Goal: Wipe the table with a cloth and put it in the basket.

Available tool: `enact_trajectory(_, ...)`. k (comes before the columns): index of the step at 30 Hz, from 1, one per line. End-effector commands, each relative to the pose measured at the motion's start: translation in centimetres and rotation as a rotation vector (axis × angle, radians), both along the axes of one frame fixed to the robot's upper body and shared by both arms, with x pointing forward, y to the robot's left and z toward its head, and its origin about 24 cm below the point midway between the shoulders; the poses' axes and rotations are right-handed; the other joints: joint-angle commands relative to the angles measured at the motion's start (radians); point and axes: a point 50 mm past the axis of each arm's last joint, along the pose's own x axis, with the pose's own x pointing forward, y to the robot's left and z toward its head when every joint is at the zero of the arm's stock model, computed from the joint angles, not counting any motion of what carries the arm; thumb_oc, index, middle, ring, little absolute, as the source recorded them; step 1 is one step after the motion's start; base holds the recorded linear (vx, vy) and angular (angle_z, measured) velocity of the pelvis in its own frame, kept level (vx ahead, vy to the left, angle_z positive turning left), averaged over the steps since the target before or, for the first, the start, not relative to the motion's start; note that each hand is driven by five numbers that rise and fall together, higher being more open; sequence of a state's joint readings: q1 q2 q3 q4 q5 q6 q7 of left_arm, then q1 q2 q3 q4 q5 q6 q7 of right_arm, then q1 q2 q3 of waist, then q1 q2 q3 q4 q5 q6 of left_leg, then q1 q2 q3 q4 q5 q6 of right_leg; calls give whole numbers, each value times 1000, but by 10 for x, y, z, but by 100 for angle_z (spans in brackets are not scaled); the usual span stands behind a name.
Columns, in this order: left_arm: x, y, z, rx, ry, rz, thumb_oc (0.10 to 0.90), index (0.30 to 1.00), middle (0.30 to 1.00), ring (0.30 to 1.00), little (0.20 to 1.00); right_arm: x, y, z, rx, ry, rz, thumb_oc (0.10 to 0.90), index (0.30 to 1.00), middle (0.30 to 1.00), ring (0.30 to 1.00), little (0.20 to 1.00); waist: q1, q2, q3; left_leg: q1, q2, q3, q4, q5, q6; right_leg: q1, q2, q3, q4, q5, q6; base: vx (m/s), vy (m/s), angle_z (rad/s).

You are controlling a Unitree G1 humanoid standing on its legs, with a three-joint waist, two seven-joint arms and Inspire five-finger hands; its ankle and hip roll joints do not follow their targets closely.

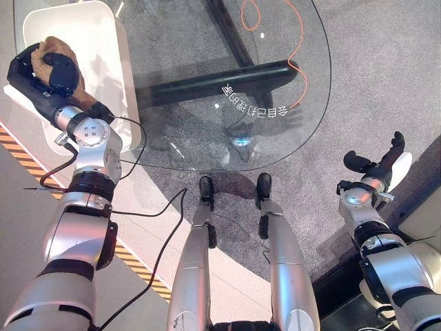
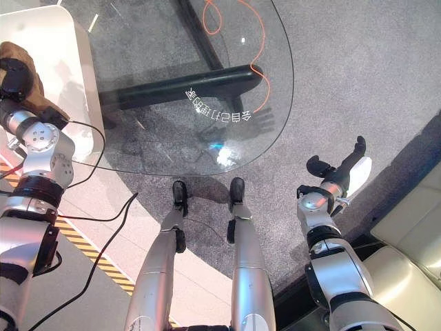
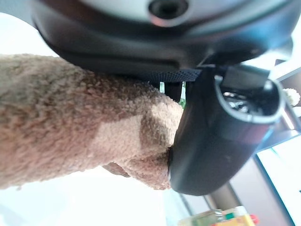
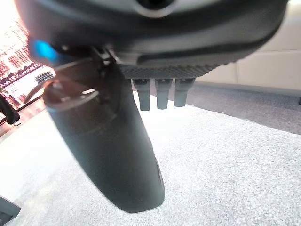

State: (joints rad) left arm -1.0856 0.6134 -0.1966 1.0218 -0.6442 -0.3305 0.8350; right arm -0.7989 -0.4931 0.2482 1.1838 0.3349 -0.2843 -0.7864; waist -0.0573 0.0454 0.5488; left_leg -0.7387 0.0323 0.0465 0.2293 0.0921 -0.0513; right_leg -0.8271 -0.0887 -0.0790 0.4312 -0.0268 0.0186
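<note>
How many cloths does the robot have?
1. A brown cloth, gripped in the left hand over the white basket on the glass table. Others could be hidden underneath.

basket [image 1: 117, 41] mouth open | glass table [image 1: 275, 103] holding the basket

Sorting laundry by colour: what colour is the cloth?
Brown; the cloth shows best in the left wrist view.
</note>
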Motion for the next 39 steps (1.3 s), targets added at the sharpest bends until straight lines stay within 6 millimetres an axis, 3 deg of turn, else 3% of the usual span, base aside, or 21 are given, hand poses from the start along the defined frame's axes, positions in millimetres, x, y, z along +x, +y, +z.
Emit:
enact_trajectory(1,-28,43,71,146,-137,167,100,300,300,300,200,-6,-25,17,-51,-47,-62,800,900,900,900,900,9,-4,-29,6,-31,41,95,-114,-2,44,52,-49,1,-83,9,0,0,0)
enact_trajectory(12,-25,49,67,176,-17,181,100,300,300,300,200,-5,-25,20,-61,-57,-54,800,900,900,900,900,3,-12,-29,-20,-28,41,100,-114,-3,20,54,-49,1,-77,12,0,0,0)
enact_trajectory(32,-19,44,63,170,35,140,100,300,300,300,200,-4,-24,23,-63,-67,-58,800,900,900,900,900,9,-9,-29,-38,-34,32,103,-108,-2,3,48,-52,4,-69,18,0,0,0)
enact_trajectory(33,-18,44,63,168,38,134,166,356,356,356,266,-4,-24,23,-63,-67,-57,800,900,900,900,900,8,-9,-29,-40,-33,32,106,-108,-2,2,47,-52,6,-69,18,0,0,0)
enact_trajectory(36,-19,45,63,167,35,128,100,300,300,300,200,-4,-24,23,-63,-70,-58,800,900,900,900,900,9,-9,-29,-39,-33,33,101,-107,-2,2,46,-54,1,-67,19,0,0,0)
enact_trajectory(39,-18,44,60,163,44,123,100,300,300,300,200,-5,-24,22,-62,-71,-58,800,900,900,900,900,9,-10,-29,-44,-33,32,105,-107,-2,-3,47,-54,5,-66,18,0,0,0)
